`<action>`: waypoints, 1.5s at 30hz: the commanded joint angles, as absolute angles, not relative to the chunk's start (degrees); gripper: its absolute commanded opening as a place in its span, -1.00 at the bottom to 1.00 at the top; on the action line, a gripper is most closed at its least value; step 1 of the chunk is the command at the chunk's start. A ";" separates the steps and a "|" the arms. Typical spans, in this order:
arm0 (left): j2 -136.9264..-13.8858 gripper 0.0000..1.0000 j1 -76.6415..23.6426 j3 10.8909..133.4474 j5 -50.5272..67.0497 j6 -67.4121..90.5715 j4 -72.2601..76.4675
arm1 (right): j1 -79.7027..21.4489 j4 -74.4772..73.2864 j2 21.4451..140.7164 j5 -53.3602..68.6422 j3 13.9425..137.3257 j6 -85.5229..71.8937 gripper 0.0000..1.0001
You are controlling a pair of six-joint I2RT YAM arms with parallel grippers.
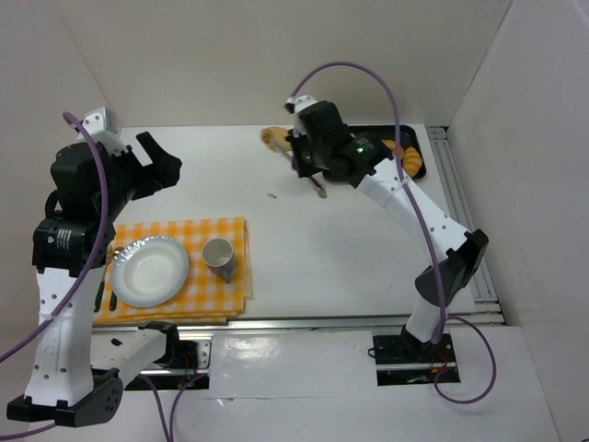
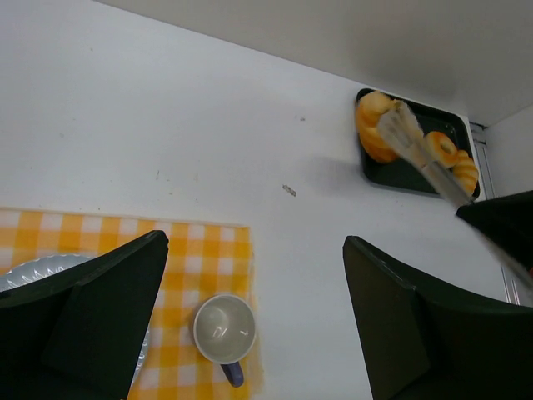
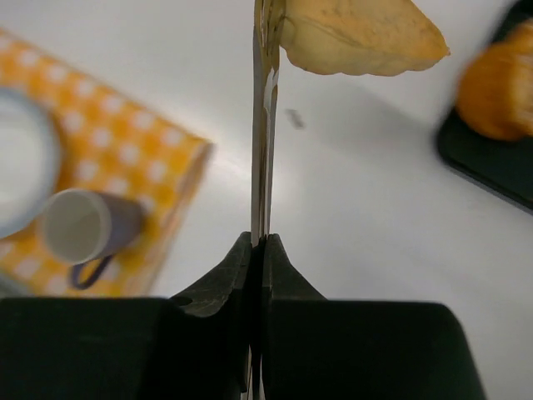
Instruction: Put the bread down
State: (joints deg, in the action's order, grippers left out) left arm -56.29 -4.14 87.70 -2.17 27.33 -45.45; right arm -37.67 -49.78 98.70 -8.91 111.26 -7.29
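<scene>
Right gripper (image 3: 260, 250): pressing together on the tongs (image 3: 262, 125), whose tips are pinching the bread (image 3: 358, 37)
Bread: hanging in the air, well beyond the plate (image 1: 150, 270) and to its right
Left gripper (image 1: 161, 158): standing spread wide, hovering just beyond the plate
Cup (image 1: 219, 255): standing just right of the plate
Step in hand: judged to be carrying; holding the squeeze steady, passing above the cup, and lowering over the plate's centre before releasing is advisable

Top view: a cloth (image 1: 198, 235) lies at the lower left of the surface (image 1: 340, 249), with a plate (image 1: 150, 270) on its left half and a cup (image 1: 219, 255) right of the plate. A tray (image 2: 385, 175) holding rolls (image 2: 454, 158) sits at the upper right. A bread piece (image 1: 274, 138) at the tip of the tongs (image 3: 262, 150) is left of the tray.
</scene>
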 commanded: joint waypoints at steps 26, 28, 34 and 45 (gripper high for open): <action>-61.61 1.00 -3.78 104.51 -1.41 29.62 -47.37 | -68.64 -33.93 124.54 17.40 126.39 -11.60 -1.00; -61.08 1.00 -3.78 103.98 -1.41 29.62 -46.85 | -69.16 -33.93 126.46 17.40 126.39 -11.60 -1.00; -60.56 1.00 -3.78 102.83 -1.41 29.62 -46.85 | -69.17 -34.72 128.32 17.40 126.91 -11.60 -0.58; -60.56 1.00 -3.78 101.78 -1.41 29.62 -46.32 | -68.03 -35.24 122.53 16.88 125.86 -11.60 0.11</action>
State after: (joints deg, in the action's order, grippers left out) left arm -61.49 -4.14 102.24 -1.23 28.95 -48.77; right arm -68.58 -38.30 129.27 17.08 125.95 -11.75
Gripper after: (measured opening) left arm 0.998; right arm 0.549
